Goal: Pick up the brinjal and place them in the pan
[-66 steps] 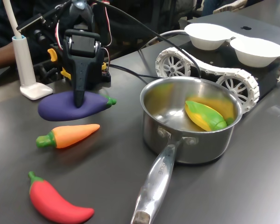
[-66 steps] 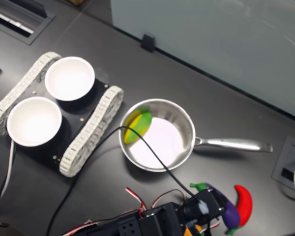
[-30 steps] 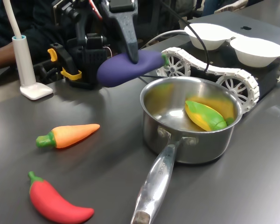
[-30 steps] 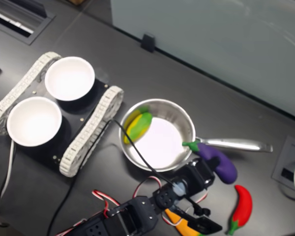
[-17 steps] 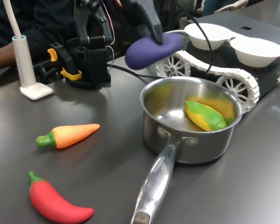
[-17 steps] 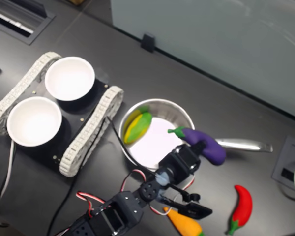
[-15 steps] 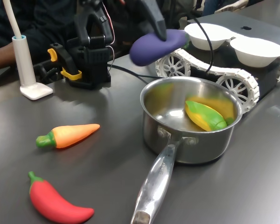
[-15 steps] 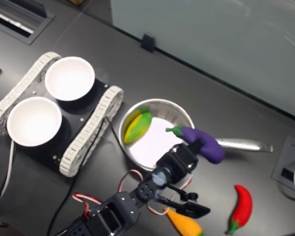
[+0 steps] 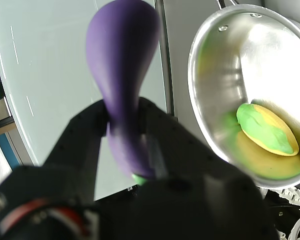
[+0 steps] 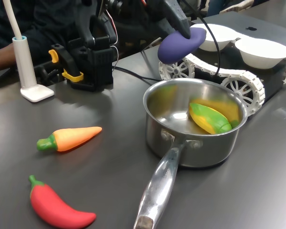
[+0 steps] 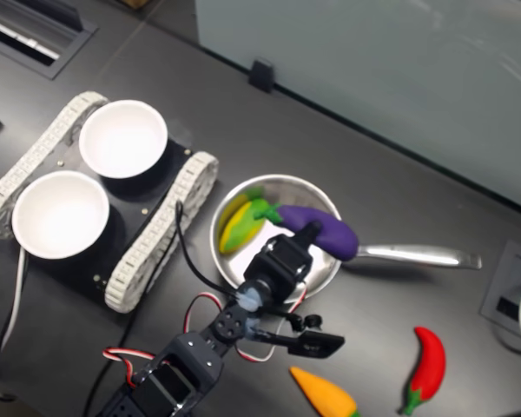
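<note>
The purple brinjal (image 10: 181,44) with its green cap hangs in the air, and my gripper (image 10: 185,32) is shut on its middle. In the first exterior view it hovers above the far rim of the steel pan (image 10: 200,152). From above, in the second exterior view, the brinjal (image 11: 319,231) lies across the pan's bowl, near where the long handle (image 11: 417,254) joins, with my gripper (image 11: 304,236) on it. In the wrist view the black fingers (image 9: 85,140) pinch the brinjal (image 9: 122,65), and the pan (image 9: 260,55) lies beside it.
A yellow-green toy vegetable (image 10: 210,119) lies in the pan. An orange carrot (image 10: 69,138) and a red chilli (image 10: 57,207) lie on the table at the first exterior view's left. Two white bowls (image 10: 212,36) (image 10: 264,50) sit on a tracked vehicle (image 10: 214,71) behind the pan.
The gripper has lifted the brinjal off the table beside the carrot and carried it to the first exterior view's right, from beside the pan to above it.
</note>
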Controlling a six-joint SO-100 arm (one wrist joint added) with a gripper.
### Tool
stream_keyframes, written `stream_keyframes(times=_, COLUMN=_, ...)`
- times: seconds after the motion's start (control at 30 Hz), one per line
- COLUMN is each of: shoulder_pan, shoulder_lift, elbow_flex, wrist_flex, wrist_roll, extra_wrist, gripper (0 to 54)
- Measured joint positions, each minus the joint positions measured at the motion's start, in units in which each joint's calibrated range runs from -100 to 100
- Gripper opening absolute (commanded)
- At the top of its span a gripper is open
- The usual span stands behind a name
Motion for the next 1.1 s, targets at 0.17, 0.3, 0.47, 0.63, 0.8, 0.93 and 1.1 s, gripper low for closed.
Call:
stream_keyframes(times=0.17, shoulder_pan=-2.2, shoulder_lift=-0.93, elbow_flex=1.45, wrist_flex=-0.68, wrist_roll=0.0, extra_wrist=-0.28, gripper=0.6)
stream_keyframes(times=0.3, shoulder_pan=-2.97, shoulder_lift=-1.6, elbow_flex=2.99, wrist_flex=-1.61, wrist_roll=0.0, extra_wrist=0.0, gripper=0.5)
stream_keyframes(times=0.47, shoulder_pan=-5.06, shoulder_lift=-1.85, elbow_flex=5.16, wrist_flex=-2.04, wrist_roll=0.0, extra_wrist=0.0, gripper=0.4)
stream_keyframes(times=0.63, shoulder_pan=-5.06, shoulder_lift=-1.94, elbow_flex=8.05, wrist_flex=-3.48, wrist_roll=0.0, extra_wrist=0.0, gripper=0.4)
stream_keyframes(times=0.8, shoulder_pan=-5.39, shoulder_lift=-1.94, elbow_flex=10.95, wrist_flex=-5.27, wrist_roll=0.0, extra_wrist=0.0, gripper=0.4)
stream_keyframes(times=0.93, shoulder_pan=-5.72, shoulder_lift=-1.94, elbow_flex=13.3, wrist_flex=-6.71, wrist_roll=0.0, extra_wrist=0.0, gripper=0.4)
stream_keyframes(times=1.1, shoulder_pan=-6.38, shoulder_lift=-1.94, elbow_flex=15.57, wrist_flex=-8.07, wrist_roll=0.0, extra_wrist=0.0, gripper=0.4)
